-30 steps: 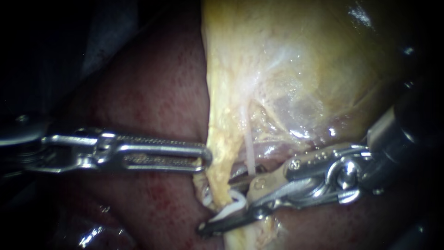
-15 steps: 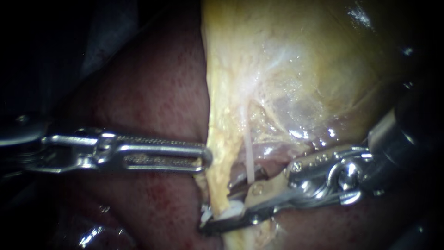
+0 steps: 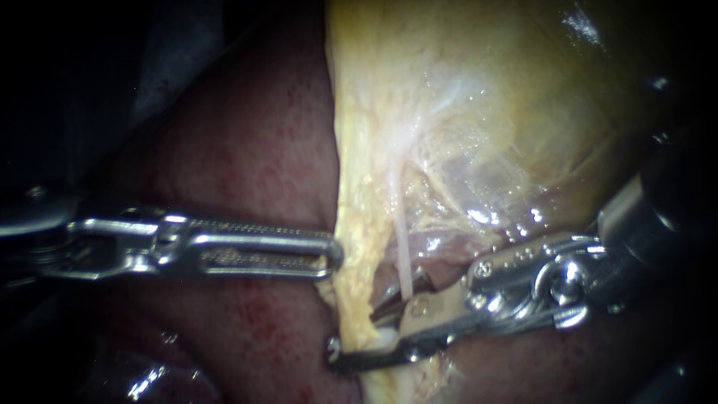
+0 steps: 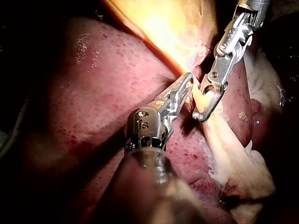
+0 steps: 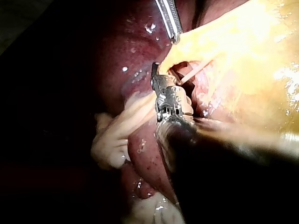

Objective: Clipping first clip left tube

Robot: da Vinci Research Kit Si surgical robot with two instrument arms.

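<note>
Noted at right instrument (image 3: 366, 348): jaws clamped on left tube (image 3: 359, 299), low and near, gap narrower than a second ago. White clip (image 3: 381, 343) squeezed flat between them, formerly an open loop. Left instrument (image 3: 329, 258) unchanged, jaws clamped on gallbladder (image 3: 464, 112) left edge.

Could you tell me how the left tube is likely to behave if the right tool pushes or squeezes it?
The left tube looks soft but fairly taut: it is stretched as a yellow band and narrows where the right tool grips it. Wet glints around it suggest it may be slippery. Pulled hard, such thin tissue might tear.
</note>
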